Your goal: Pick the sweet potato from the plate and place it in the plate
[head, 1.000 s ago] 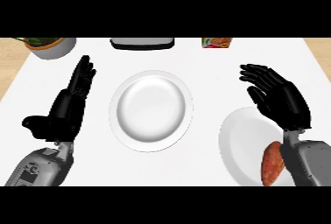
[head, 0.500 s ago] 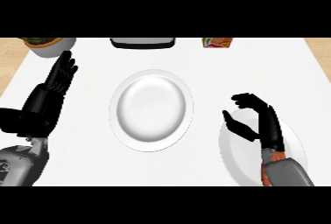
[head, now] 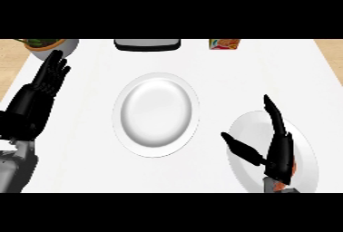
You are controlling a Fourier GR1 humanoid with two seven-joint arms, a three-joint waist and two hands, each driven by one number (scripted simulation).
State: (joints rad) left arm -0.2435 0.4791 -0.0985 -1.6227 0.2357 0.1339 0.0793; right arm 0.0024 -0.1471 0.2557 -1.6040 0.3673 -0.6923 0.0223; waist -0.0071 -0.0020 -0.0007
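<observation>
The sweet potato [head: 275, 186] shows only as a sliver of orange at the near edge of the right-hand plate [head: 244, 124], almost wholly hidden under the right hand [head: 276, 152]. That hand hangs over this plate with its fingers stretched straight toward the far side and its thumb spread out to the left; it has hold of nothing. Whether it touches the sweet potato cannot be told from this view.

The step in hand looks like the reach for the pick: the hand is above the plate, but nothing is grasped yet. The next move calls for lowering the hand onto the sweet potato near the wrist and curling fingers and thumb round it, then lifting it and carrying it left to the other plate [head: 155, 86] in the middle of the table [head: 87, 167].

The left hand [head: 36, 97] rests open near the left edge, fingers up.
</observation>
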